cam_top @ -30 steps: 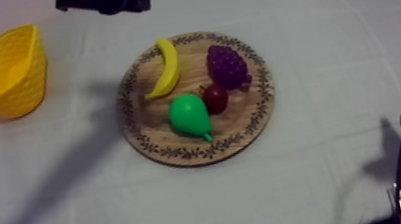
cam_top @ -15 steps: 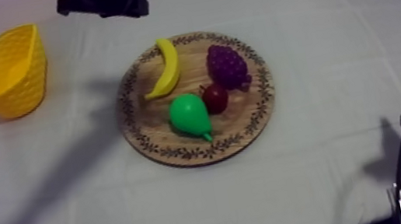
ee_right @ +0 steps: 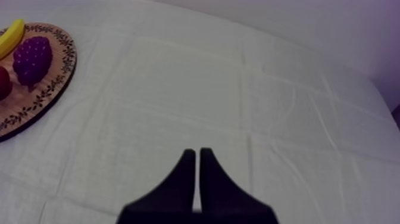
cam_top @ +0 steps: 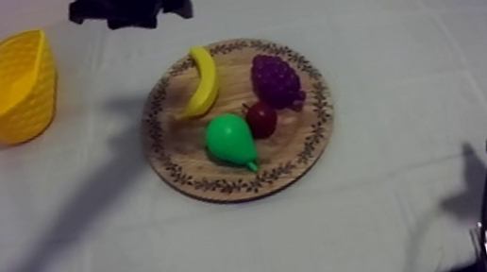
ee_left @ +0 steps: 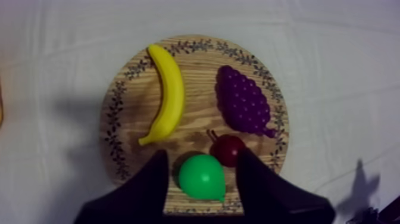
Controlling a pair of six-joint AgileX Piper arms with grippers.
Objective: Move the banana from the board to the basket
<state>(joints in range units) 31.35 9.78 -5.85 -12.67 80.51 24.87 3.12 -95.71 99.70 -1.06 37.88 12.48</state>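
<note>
1. My left gripper point(ee_left: 202, 153) is spread wide with nothing between its fingers. It hangs above the round wooden board point(ee_left: 199, 122), and in the left wrist view the green pear point(ee_left: 202, 177) sits on the board below the gap.
2. My right gripper point(ee_right: 197, 154) is pressed into a narrow wedge and holds nothing. It sits over bare cloth, well apart from the board's rim.
3. The banana point(ee_left: 166, 95) lies flat on the board, beyond the pear from the left gripper. It is on the side of the board nearer the basket, and its curved back faces the grapes. Neither gripper touches it.
4. The bunch of grapes point(ee_left: 244, 107) lies beside the banana with bare wood between them. The small red fruit point(ee_left: 229, 149) sits just beside the pear, seemingly touching it.
5. In the top view the yellow basket point(cam_top: 14, 87) stands on the table point(cam_top: 413, 204) off to the left of the board, well apart from it. No fruit is visible inside it.
6. Progress, as I judge it: the reach is under way, but no grasp has been made. The banana is on the board and the basket has received nothing.
7. What is left is nearly the whole job:
   - line the open fingers up across the banana rather than the pear;
   - come down and close on it;
   - lift it clear of the grapes;
   - carry it over the basket and let go.
</note>
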